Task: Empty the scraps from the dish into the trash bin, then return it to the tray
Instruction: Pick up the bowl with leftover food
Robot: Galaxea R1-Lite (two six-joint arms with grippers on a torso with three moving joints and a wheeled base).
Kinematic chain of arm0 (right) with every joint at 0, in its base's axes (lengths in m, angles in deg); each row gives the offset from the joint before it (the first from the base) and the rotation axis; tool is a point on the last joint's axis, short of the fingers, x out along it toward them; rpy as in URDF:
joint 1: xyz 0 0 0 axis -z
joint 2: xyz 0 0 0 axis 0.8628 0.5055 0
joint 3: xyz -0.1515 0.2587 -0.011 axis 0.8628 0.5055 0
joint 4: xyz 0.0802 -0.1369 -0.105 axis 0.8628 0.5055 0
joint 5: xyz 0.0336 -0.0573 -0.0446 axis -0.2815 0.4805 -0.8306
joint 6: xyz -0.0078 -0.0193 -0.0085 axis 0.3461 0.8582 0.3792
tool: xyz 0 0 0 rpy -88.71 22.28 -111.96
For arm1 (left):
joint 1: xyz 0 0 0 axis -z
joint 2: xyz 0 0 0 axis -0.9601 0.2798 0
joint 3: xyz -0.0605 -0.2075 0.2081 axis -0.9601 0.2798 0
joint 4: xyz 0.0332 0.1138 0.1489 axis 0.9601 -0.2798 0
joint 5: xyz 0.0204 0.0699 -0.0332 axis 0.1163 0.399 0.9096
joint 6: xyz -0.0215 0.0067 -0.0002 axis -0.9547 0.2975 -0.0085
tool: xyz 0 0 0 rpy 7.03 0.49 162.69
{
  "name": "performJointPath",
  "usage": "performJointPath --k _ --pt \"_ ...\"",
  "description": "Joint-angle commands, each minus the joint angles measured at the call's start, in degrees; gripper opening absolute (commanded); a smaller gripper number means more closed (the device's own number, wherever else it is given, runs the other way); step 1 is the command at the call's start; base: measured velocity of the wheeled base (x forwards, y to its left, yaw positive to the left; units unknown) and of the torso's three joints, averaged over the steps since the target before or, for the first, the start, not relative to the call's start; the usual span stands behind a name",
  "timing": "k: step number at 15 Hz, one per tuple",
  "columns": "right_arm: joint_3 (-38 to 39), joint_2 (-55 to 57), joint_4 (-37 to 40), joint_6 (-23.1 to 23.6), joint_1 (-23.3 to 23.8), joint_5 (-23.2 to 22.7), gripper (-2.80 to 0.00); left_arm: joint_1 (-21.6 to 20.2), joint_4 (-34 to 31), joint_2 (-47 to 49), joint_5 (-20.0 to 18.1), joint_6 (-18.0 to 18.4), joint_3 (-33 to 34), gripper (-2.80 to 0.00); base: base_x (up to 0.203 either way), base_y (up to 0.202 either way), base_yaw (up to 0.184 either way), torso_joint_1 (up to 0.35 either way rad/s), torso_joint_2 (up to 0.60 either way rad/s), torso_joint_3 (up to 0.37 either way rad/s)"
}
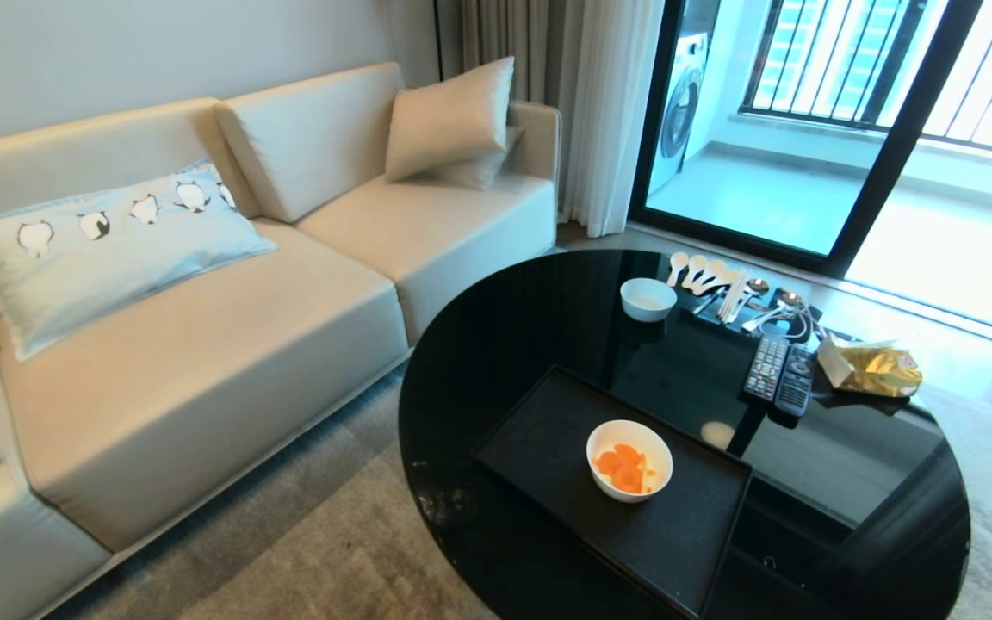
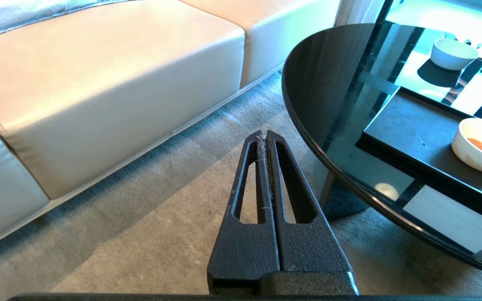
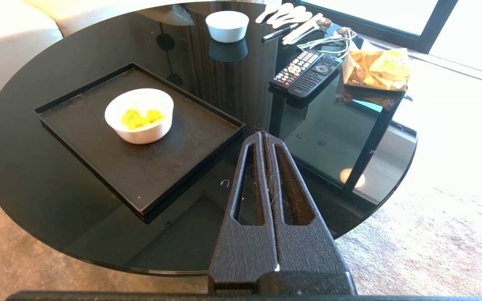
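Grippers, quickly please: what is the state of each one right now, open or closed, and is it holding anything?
Left gripper: closed, holding nothing, above the carpet beside the table.
Right gripper: closed, holding nothing, above the table's near edge.

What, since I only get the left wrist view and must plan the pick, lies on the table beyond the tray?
Observer: Past the tray lie two remote controls, a yellow snack bag and a row of white spoons.
Operator: Where is the right gripper?
Observer: The right gripper is shut and empty, pointing over the table beside the tray's corner, apart from the dish.
Operator: Is the trash bin anywhere?
Observer: No view shows it.
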Motion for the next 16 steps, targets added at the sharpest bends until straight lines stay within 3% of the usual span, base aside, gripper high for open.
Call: performJointPath --k 1,9,12,16 --pt "0.0 0.07 -0.08 -0.04 0.0 -0.03 -2.8 0.0 0.02 -0.02 0.04 -0.05 0.0 -2.8 0.0 0.0 0.0 0.0 0.0 0.0" --pt "-1.45 0.07 -2.26 1.7 -0.02 -0.28 -2.8 0.0 0.02 -0.02 0.04 -0.08 0.0 -2.8 0.0 0.0 0.0 0.0 0.0 0.0" --pt "-7.95 1.5 2.26 6.2 -0.01 -2.41 -2.8 0.0 0.02 -0.02 0.04 -0.07 0.0 -2.8 0.0 0.0 0.0 0.0 0.0 0.0" --pt "-16.22 11.9 5.55 14.32 -0.02 -3.6 -2.8 0.0 0.02 -0.02 0.04 -0.02 0.0 -2.8 0.0 0.0 0.0 0.0 0.0 0.0"
